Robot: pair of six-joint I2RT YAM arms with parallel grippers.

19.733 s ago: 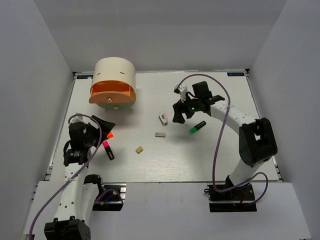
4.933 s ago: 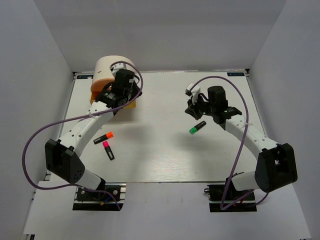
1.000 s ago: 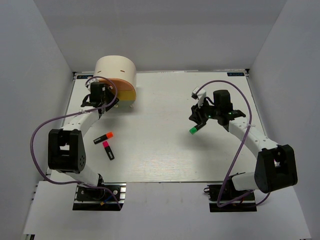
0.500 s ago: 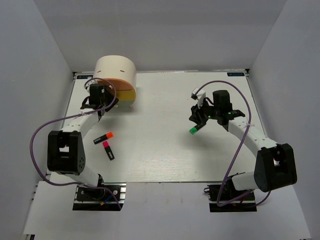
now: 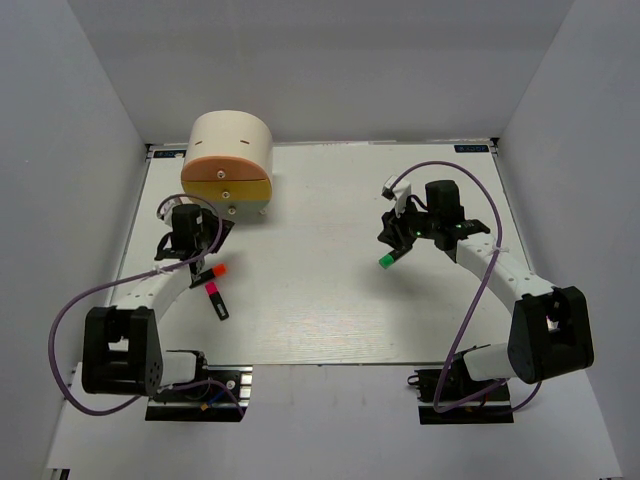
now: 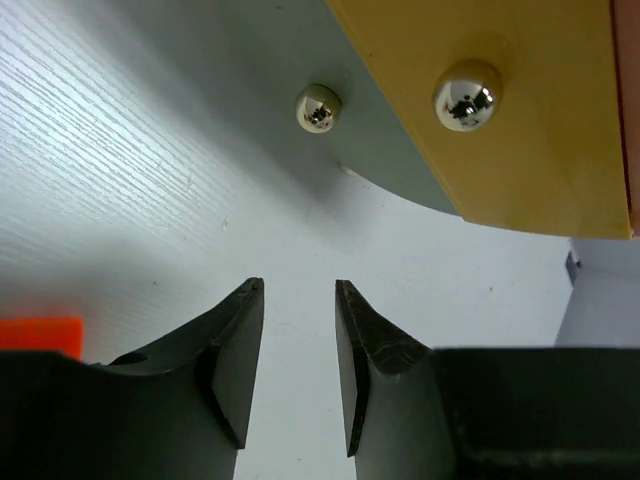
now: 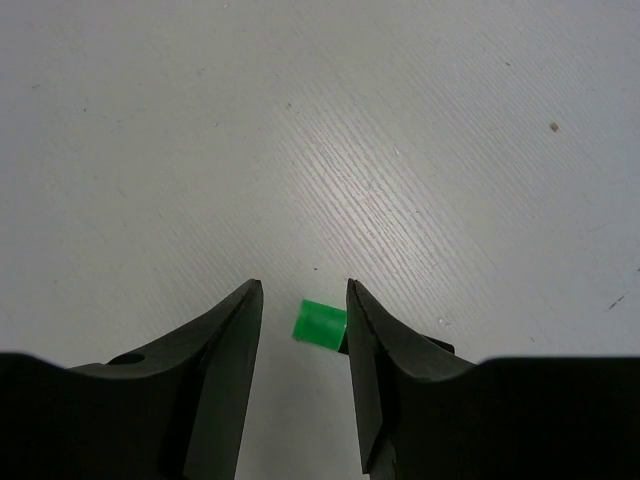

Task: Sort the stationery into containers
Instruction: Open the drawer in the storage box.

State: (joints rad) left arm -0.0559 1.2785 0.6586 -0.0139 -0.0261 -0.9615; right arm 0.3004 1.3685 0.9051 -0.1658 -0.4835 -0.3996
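The containers are a cream round cabinet (image 5: 232,140) at the back left, with its orange drawer (image 5: 225,167) and yellow drawer (image 5: 243,190) pushed in. In the left wrist view the yellow drawer (image 6: 540,130) and a darker one below it (image 6: 395,150) show shiny knobs (image 6: 466,95). My left gripper (image 5: 200,232) (image 6: 298,285) hovers open and empty just in front of the cabinet. An orange-capped marker (image 5: 212,272) (image 6: 40,333) and a pink-capped marker (image 5: 216,299) lie near it. My right gripper (image 5: 393,244) (image 7: 303,285) is open above the green-capped marker (image 5: 390,258) (image 7: 320,323), whose cap shows between the fingers.
White walls close in the table (image 5: 330,310) on the left, back and right. The right arm's purple cable (image 5: 470,300) loops over the right side.
My left arm has pulled back from the cabinet front toward the near left, and its jaws have narrowed. The right arm has moved a little.
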